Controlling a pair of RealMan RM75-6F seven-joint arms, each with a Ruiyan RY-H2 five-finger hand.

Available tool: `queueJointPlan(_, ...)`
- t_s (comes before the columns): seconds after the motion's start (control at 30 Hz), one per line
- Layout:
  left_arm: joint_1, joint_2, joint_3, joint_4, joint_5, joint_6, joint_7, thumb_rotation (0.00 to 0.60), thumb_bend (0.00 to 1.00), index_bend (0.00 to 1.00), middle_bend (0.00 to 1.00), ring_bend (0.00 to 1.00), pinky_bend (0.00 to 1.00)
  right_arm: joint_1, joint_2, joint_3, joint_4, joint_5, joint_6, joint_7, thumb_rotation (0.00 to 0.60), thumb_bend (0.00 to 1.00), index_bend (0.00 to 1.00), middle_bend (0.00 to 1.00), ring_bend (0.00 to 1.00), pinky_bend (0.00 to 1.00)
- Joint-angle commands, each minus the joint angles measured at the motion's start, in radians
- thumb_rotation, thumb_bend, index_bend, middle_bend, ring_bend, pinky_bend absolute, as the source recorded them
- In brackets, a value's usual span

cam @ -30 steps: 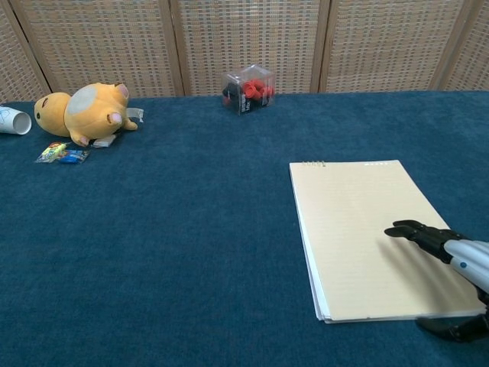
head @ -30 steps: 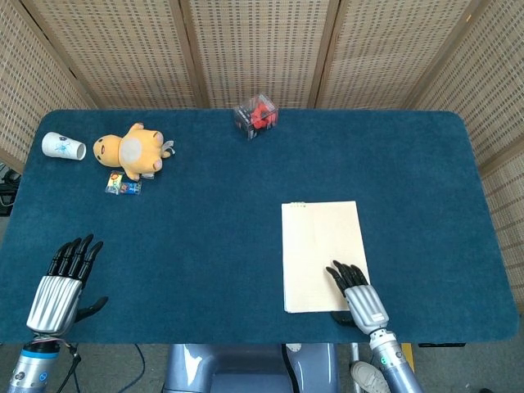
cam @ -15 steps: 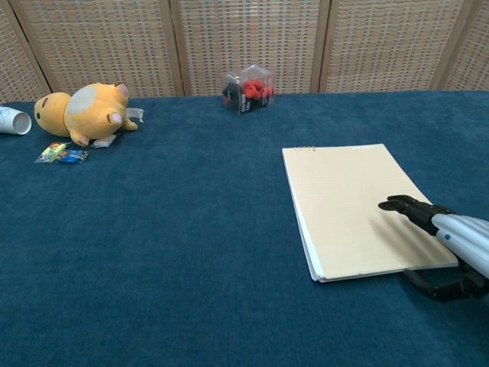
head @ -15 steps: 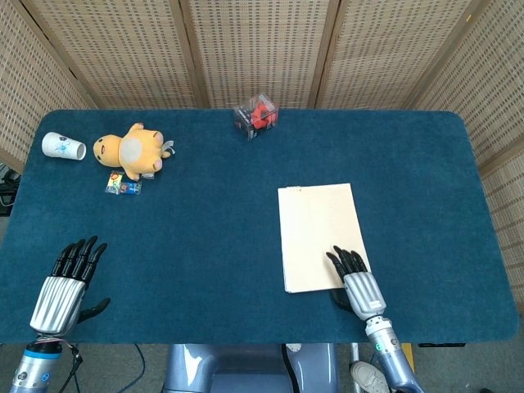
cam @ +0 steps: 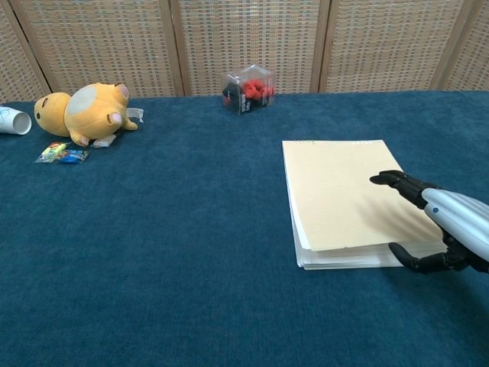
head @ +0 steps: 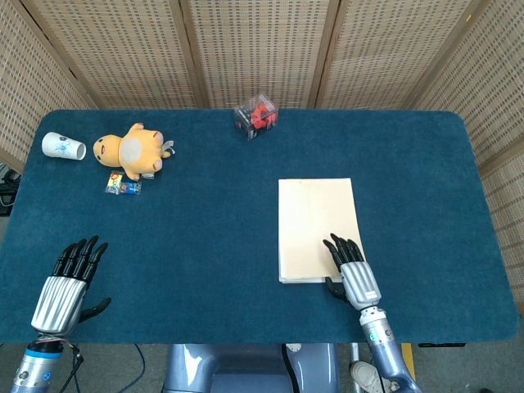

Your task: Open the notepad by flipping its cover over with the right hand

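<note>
Lower right: the cover (cam: 336, 191) of the notepad (head: 315, 229) is pushed up at its near edge, slightly raised, by the right hand (cam: 439, 222); flipping over remains.

Right hand (cam: 447, 229) cut off by right edge in chest view; wrist and arm out of frame. Left hand (head: 67, 282) absent from chest view; its arm cut by bottom edge in head view. White cup (cam: 14, 120), far left of right hand, cut by left edge in chest view. Small packets (head: 123, 186) by plush toy (head: 131, 150): print too small to read. Contents of clear box (head: 255, 115): red pieces, shapes unclear. Notepad (head: 317, 229) near corner hidden under right hand fingers.
</note>
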Motion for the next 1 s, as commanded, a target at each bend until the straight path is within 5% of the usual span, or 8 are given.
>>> queueJointPlan(0.03,0.000,0.000,0.000,0.000,0.000,0.000,-0.002,0.600,0.00,0.00,0.00,0.00,0.07,0.005,0.000,0.005,-0.008,0.007,-0.004,-0.004,0.600,0.60,0.05,0.00,0.00,0.00)
queueJointPlan(0.73,-0.003,0.001,-0.002,-0.001,-0.007,-0.006,-0.004,0.600,0.00,0.00,0.00,0.00,0.07,0.076,-0.020,0.079,0.025,0.112,-0.097,-0.084,0.600,0.50,0.07,0.00,0.00,0.00)
queueJointPlan(1.0,-0.004,0.000,-0.002,0.000,-0.011,-0.010,-0.006,0.600,0.00,0.00,0.00,0.00,0.07,0.112,-0.022,0.128,0.034,0.130,-0.083,-0.106,0.600,0.60,0.09,0.00,0.00,0.00)
